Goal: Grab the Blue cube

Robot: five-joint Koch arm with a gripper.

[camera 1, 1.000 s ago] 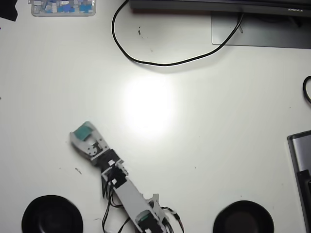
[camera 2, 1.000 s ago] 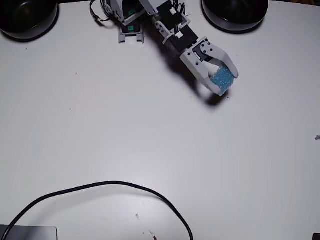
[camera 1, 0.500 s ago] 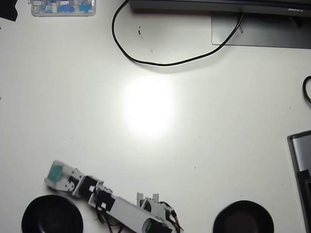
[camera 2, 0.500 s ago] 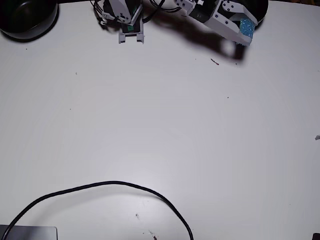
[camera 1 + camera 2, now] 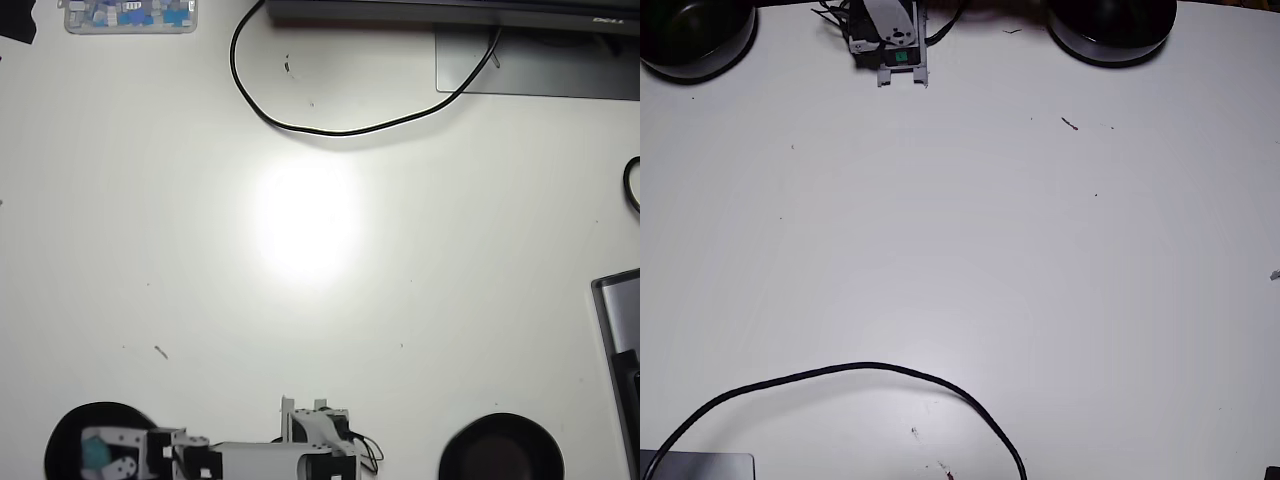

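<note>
The Blue cube point(image 5: 95, 456), small and teal, sits between the jaws of my gripper point(image 5: 90, 448), which is shut on it. In the overhead view both hang over the black bowl point(image 5: 62, 440) at the bottom left corner. The arm lies low along the bottom edge, stretching left from its base point(image 5: 312, 440). The fixed view shows the base point(image 5: 895, 50) and that same bowl point(image 5: 1110, 35) at the top right; gripper and cube are out of that frame.
A second black bowl point(image 5: 500, 450) stands at the bottom right. A black cable point(image 5: 340, 130) loops at the back near a monitor stand point(image 5: 540, 65). A clear plastic tray point(image 5: 130, 15) sits at the top left, and a dark device point(image 5: 620, 350) at the right edge.
The arm has swung left and back toward the bottom edge in the overhead view, carrying the cube from the open table to above the left black bowl. It has left the fixed view.
</note>
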